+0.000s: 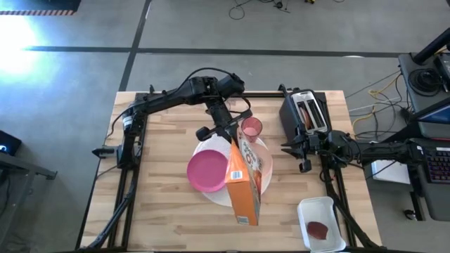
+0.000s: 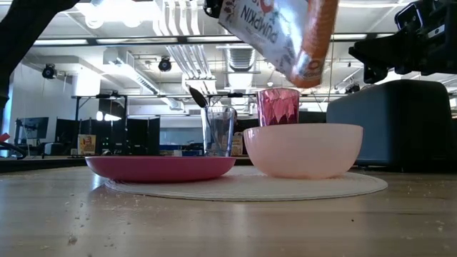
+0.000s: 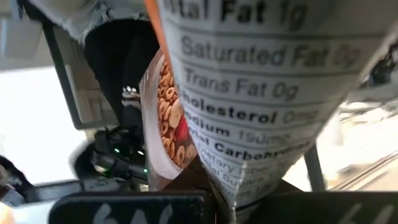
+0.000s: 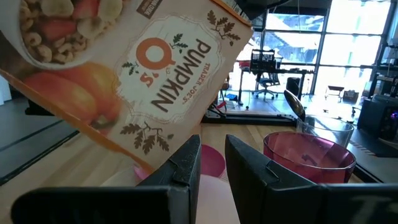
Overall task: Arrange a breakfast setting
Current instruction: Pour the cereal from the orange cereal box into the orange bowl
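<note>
The orange cereal box point(image 1: 243, 181) hangs tilted above the white round mat point(image 2: 246, 187), with my left gripper point(image 1: 226, 133) shut on its raised far end. Its lower end point(image 2: 314, 68) points down over the peach bowl point(image 2: 303, 150). The bowl and the magenta plate point(image 2: 161, 165) rest on the mat. Behind them stand the translucent pink cup point(image 2: 278, 107) and a clear glass point(image 2: 218, 132) with a spoon point(image 2: 198, 96) standing in it. My right gripper point(image 4: 211, 162) waits at the right, beside the bowl and cup, slightly open with nothing between its fingers. My left gripper pinches the box's raised end between its two fingers, on the narrow panel with the nutrition print point(image 3: 249, 186), which is squeezed to a wedge there. It comes from the table's far side. The box is lifted clear and slants down toward the bowl.
A dark toaster point(image 1: 306, 112) stands at the far right, next to my right arm. A white container point(image 1: 321, 225) with a red-brown piece inside sits at the near right corner. Bare wood lies to the left of the mat and along the near edge.
</note>
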### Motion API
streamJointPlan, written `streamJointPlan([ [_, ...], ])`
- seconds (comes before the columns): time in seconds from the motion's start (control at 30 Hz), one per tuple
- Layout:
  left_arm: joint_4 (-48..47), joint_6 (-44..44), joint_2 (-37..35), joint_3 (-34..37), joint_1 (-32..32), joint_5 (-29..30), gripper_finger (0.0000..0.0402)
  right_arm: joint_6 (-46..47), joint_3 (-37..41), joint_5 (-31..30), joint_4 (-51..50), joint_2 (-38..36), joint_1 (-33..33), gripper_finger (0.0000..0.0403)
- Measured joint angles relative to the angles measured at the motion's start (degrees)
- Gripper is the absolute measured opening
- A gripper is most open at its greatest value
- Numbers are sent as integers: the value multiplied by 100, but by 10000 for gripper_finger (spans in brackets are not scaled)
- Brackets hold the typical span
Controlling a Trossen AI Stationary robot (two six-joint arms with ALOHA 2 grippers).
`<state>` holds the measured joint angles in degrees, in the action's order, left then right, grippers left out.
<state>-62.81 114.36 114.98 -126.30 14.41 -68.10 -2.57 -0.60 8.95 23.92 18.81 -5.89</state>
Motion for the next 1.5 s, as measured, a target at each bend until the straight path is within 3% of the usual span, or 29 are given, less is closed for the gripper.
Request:
streamJointPlan([
  [0.37, -178, 921, -4, -457, 8, -27, 0, 0, 0, 0, -4, 0, 0, 63],
  [0.9, -173, 938, 153, -327, 365, -581, 0, 0, 0, 0, -7, -2, 0, 63],
  [1.5, -15, 923, 184, -323, 391, -613, 0, 0, 0, 0, -7, -2, 0, 63],
])
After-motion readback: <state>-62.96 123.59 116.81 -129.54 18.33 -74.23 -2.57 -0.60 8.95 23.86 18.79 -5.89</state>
